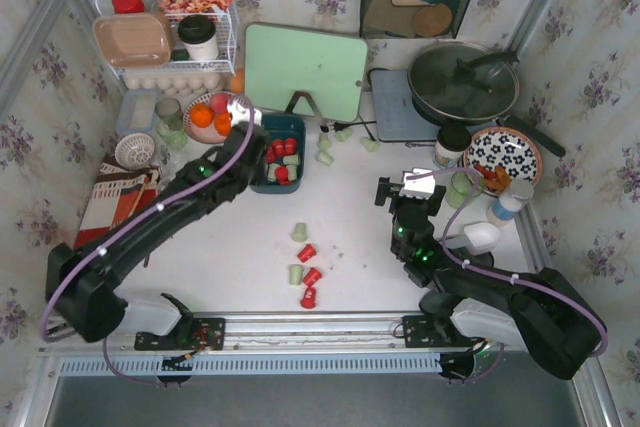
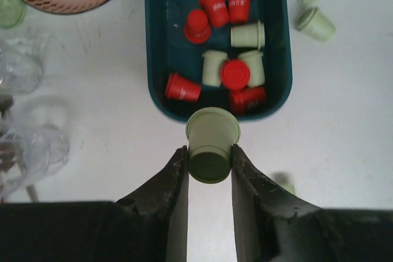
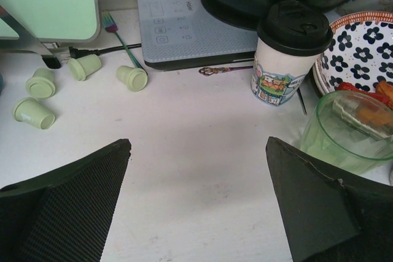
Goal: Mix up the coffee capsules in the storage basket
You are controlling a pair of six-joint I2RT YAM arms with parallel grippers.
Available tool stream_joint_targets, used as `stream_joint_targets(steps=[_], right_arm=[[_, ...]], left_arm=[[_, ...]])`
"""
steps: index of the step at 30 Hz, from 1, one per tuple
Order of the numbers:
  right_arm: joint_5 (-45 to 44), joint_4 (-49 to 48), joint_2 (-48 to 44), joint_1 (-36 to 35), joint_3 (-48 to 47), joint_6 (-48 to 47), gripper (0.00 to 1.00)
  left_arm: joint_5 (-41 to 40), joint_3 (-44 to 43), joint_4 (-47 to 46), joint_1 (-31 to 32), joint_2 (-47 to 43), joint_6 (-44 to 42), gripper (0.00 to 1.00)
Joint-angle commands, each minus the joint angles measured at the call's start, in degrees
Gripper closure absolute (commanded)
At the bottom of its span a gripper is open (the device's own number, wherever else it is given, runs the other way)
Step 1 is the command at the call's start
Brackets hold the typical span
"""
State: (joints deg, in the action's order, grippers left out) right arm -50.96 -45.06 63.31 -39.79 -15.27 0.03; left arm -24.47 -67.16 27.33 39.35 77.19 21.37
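The dark teal storage basket (image 1: 296, 125) sits left of centre, in front of a green cutting board. In the left wrist view its wall (image 2: 153, 59) encloses several red capsules (image 2: 215, 5) and pale green capsules (image 2: 247, 35). My left gripper (image 2: 209, 151) is shut on one pale green capsule (image 2: 212, 144), held just short of the basket's near rim; from above it (image 1: 248, 119) is at the basket's left side. Loose red and green capsules (image 1: 306, 252) lie at table centre. More green capsules (image 3: 42, 82) lie near the board. My right gripper (image 3: 198, 148) is open and empty over bare table.
A bowl of oranges (image 1: 205, 117) and clear glasses (image 2: 24, 72) stand left of the basket. A lidded paper cup (image 3: 288, 53), a green glass (image 3: 350, 130), a flowered plate (image 1: 503, 155) and a hob with a pan (image 1: 462, 82) stand at the right.
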Motion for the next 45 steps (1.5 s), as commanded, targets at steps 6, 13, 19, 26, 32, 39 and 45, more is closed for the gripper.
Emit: stream_joint_targets(steps=[6, 13, 19, 26, 32, 39, 45], right_arm=[[-0.86, -1.62, 0.76, -0.03, -0.84, -0.37, 0.00], [-0.70, -1.23, 1.52, -0.02, -1.36, -0.46, 0.00], [-0.50, 0.27, 2.37, 0.04, -2.25, -0.06, 0.00], [0.41, 2.46, 3.04, 0.00, -3.23, 1.35, 0.00], [-0.62, 3.63, 2.84, -0.02, -3.76, 1.77, 0.00], [0.04, 4.18, 2.39, -0.02, -3.79, 2.37, 0.00], [1.22, 5.24, 2.87, 0.01, -4.29, 3.76, 0.00]], left_arm=[[10.84, -13.24, -5.61, -10.81, 22.43, -0.40, 0.92], [9.99, -21.86, -2.39, -12.84, 35.15, -0.16, 0.94], [3.93, -22.77, 0.26, -13.46, 37.43, 2.54, 0.83], [9.00, -15.93, -6.10, -13.65, 30.44, 1.87, 0.46], [9.76, -11.10, -8.01, -13.60, 20.80, 1.40, 0.35], [9.34, -2.07, -9.23, -13.43, 2.18, 0.48, 0.34], [9.09, 1.21, 0.34, -13.69, -9.46, 2.63, 0.32]])
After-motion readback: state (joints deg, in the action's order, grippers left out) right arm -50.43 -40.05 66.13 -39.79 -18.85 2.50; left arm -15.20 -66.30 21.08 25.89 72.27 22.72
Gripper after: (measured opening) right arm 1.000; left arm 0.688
